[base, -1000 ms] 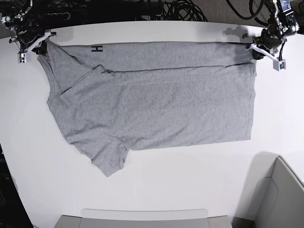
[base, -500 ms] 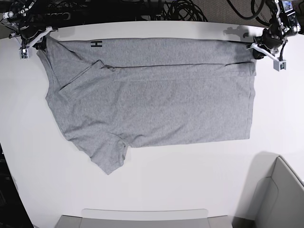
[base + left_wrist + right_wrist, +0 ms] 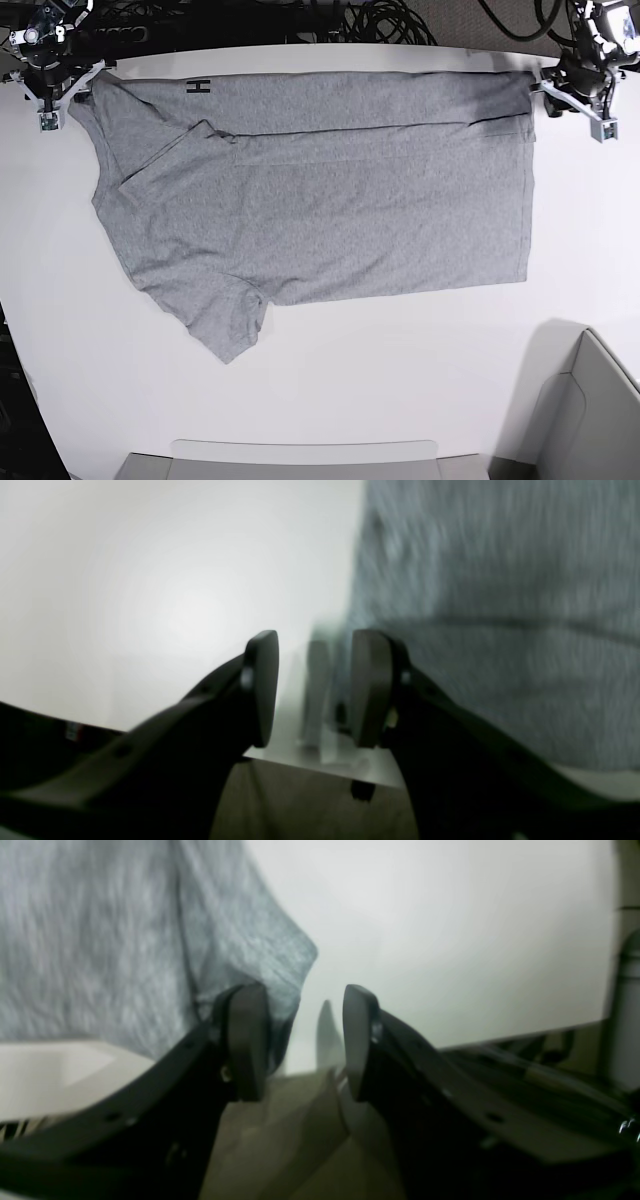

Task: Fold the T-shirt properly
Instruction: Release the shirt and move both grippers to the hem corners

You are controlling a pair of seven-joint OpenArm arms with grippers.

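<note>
Left wrist view looks down between the left gripper, whose dark fingers stand spread with a clear gap and nothing pinched. The grey T-shirt fills the right side of the frame, its edge running down just beside the right-hand finger; the white worktop fills the left. The picture is blurred, so whether cloth touches that finger is hard to tell.

Right wrist view shows the right gripper spread as well. A rounded corner of the shirt lies at upper left, passing behind the left-hand finger, but no cloth sits between the pads.

Base view gives the layout: the garment lies flat across the upper half of the worktop, with a band along its top edge doubled over and a sleeve sticking out at lower left. Black lettering shows near the upper left. The right gripper sits at the upper-left corner of the cloth and the left gripper at the upper-right corner. That placement suits carrying the long edge over evenly from both ends; with both sets of fingers apart, the fold looks laid down and let go.
</note>
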